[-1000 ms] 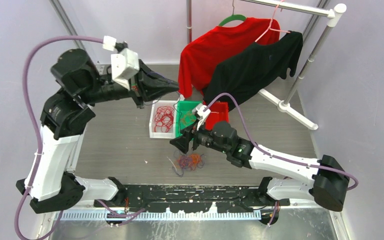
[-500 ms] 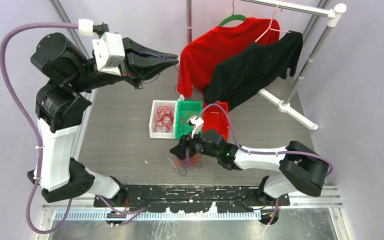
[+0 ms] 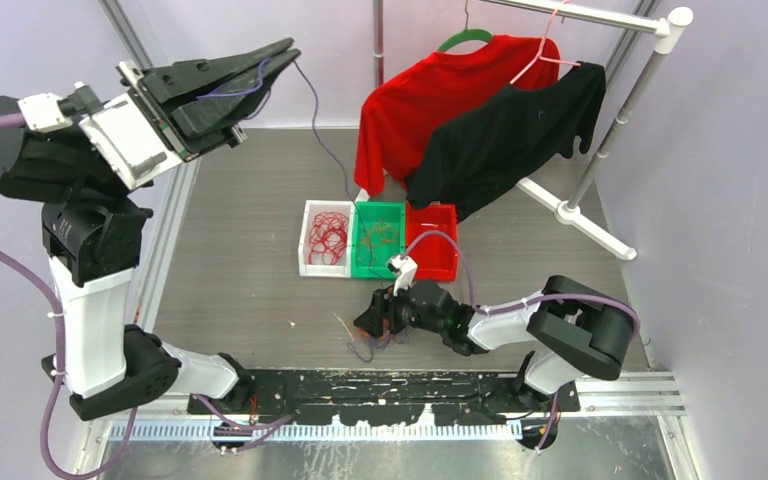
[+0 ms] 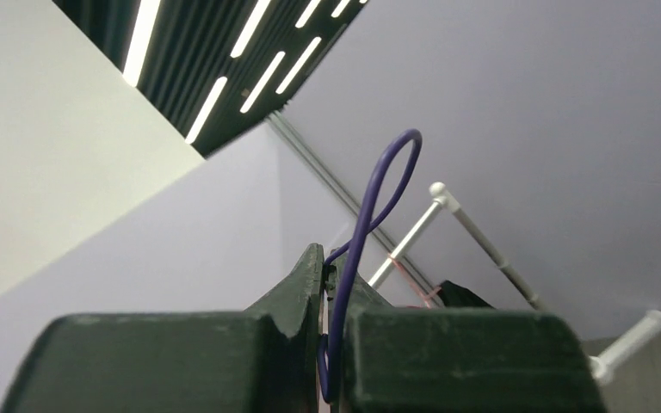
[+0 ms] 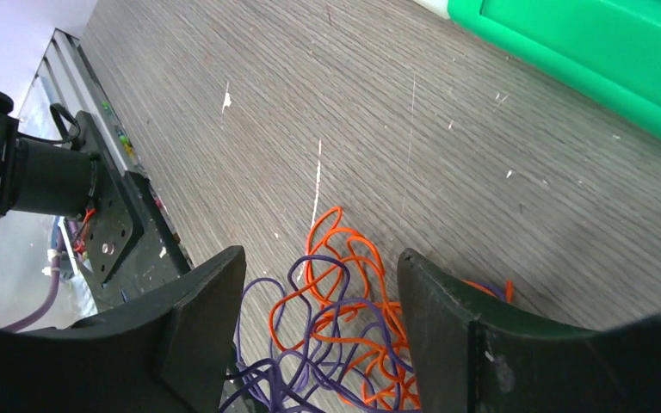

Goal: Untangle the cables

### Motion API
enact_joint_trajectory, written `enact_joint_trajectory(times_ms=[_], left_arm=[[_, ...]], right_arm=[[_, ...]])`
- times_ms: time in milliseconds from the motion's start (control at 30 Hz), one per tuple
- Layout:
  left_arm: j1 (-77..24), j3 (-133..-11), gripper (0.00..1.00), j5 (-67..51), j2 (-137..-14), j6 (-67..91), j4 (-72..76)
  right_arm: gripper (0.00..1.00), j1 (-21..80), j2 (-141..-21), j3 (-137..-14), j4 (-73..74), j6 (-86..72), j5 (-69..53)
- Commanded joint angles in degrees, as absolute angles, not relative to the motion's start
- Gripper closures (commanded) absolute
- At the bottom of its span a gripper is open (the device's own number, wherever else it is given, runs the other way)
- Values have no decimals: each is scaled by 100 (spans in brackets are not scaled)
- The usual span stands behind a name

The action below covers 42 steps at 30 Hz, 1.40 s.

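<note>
- While it is raised high over the far left of the desk [image 3: 240,280], the left end effector [image 3: 282,52] is clamped tight on a single purple cable [image 3: 320,130]. The left wrist view shows that strand pinched between the jaws, with a loop standing above them [image 4: 370,198].
- From there the purple cable hangs in a long slack curve down toward the bins; its lower run is too thin to follow past the corner of the white bin [image 3: 305,245].
- Loose red cables [image 3: 330,235] lie in the white bin. The green bin [image 3: 378,208] beside it holds a few strands, and the red bin [image 3: 447,262] sits on the right.
- Near the front edge of the desk lies the rest of the bundle [image 3: 375,335], orange and purple loops knotted together [image 5: 344,318].
- Low over that bundle sits the right end effector [image 3: 372,322], jaws spread wide to either side of the tangle and gripping nothing [image 5: 320,262].
- Step in hand, as I judge it: drawing one purple strand free while the other arm gets ready to pin the heap.
- The next move calls for the right jaws to close on or press the orange loops, so that a further lift pulls the strand out without dragging the whole knot along.
</note>
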<state>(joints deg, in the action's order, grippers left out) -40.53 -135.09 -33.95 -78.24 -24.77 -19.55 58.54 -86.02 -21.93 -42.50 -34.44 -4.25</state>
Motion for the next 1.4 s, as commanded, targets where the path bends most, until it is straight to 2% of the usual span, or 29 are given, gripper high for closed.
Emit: enact_joint_trajectory(times_ms=[0, 233, 400, 533, 700, 767, 900, 1033, 1167, 1367], left_arm=[[-4060, -13434, 100, -2957, -7709, -2903, -909], [-4055, -13196, 100, -3112, -7630, -3001, -674], [-4062, -12933, 100, -2233, -7707, -3461, 1171], [-4057, -13458, 100, -1591, -8070, -4230, 1629], [-4061, -13992, 100, -1574, -8322, -4603, 1668], [-4058, -14280, 100, -1583, -8369, -4429, 1168], [-4054, -13542, 100, -1910, -7969, -4137, 877], [-4060, -12843, 100, -2258, -7569, -3951, 681], [-4057, -12580, 100, -2316, -7419, -3796, 459], [-4059, -12425, 100, -2558, -7321, -3601, 87]], right_arm=[[30, 5903, -8662, -2108, -4836, -3586, -200], [26, 5908, -8064, -2261, -4146, -3405, -247], [21, 5906, -7962, -2006, -4195, -3392, -142], [21, 5920, -8030, -1710, -4742, -3462, -116], [20, 6062, -8092, -1749, -4774, -3219, -45], [20, 6105, -8102, -1778, -4722, -3178, 5], [20, 6111, -7860, -1917, -4556, -3220, -17], [19, 6108, -7245, -2412, -3526, -3316, 27], [15, 6113, -6611, -3165, -2250, -3232, 178], [17, 5918, -5909, -4155, -328, -3024, 1675]])
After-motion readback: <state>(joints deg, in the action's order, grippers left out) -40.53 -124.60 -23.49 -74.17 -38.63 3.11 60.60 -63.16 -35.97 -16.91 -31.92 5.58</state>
